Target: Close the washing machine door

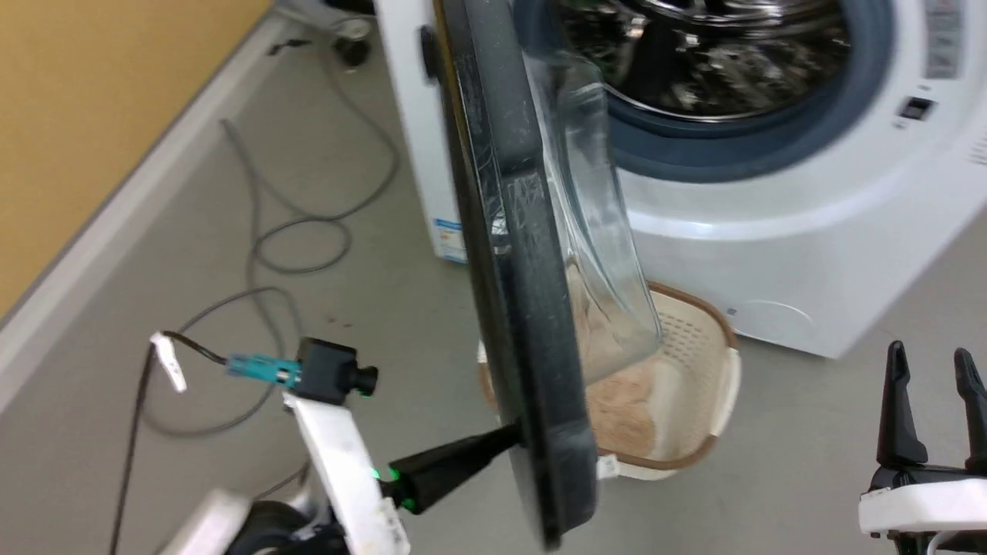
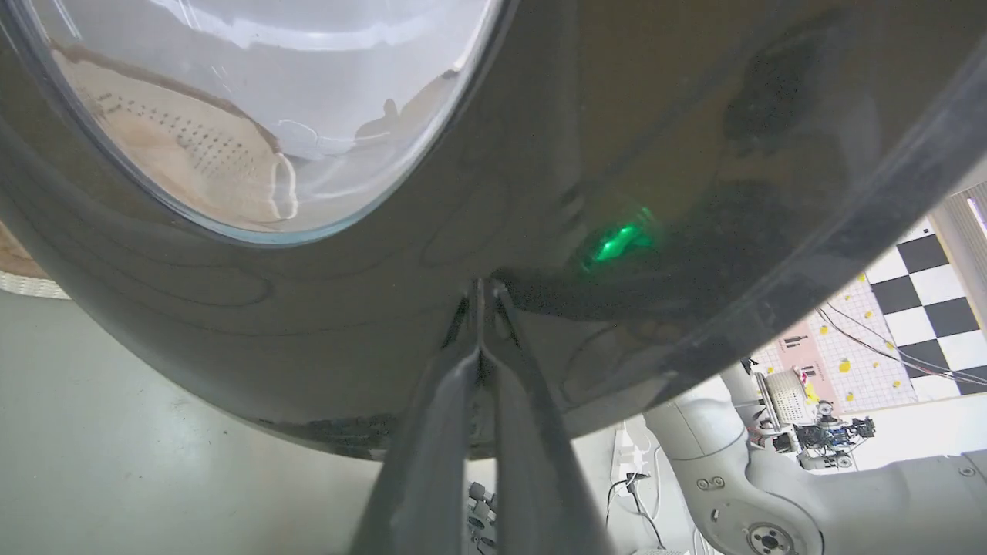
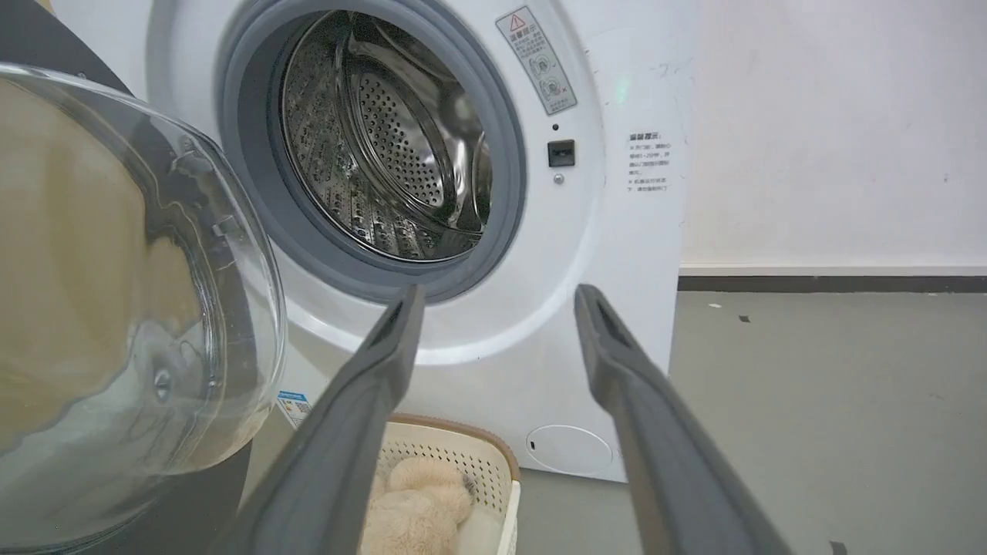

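Observation:
The washing machine door (image 1: 524,254) stands open, edge-on in the head view, its black rim (image 2: 694,154) and glass bowl (image 3: 116,293) swung out from the white washing machine (image 1: 810,231). The steel drum (image 3: 393,139) and grey gasket are exposed. My left gripper (image 1: 515,434) is shut, its fingertips pressed against the outer face of the rim near the bottom; in the left wrist view the two fingers (image 2: 478,370) meet on the glossy black surface. My right gripper (image 1: 931,368) stands open at the lower right, apart from the machine, and in the right wrist view its fingers (image 3: 385,354) point at the machine's front.
A cream laundry basket (image 1: 694,347) with a plush toy (image 3: 416,493) sits on the floor below the door. Grey cables (image 1: 293,239) loop across the floor at the left near the yellow wall. A white wall (image 3: 833,131) rises to the machine's right.

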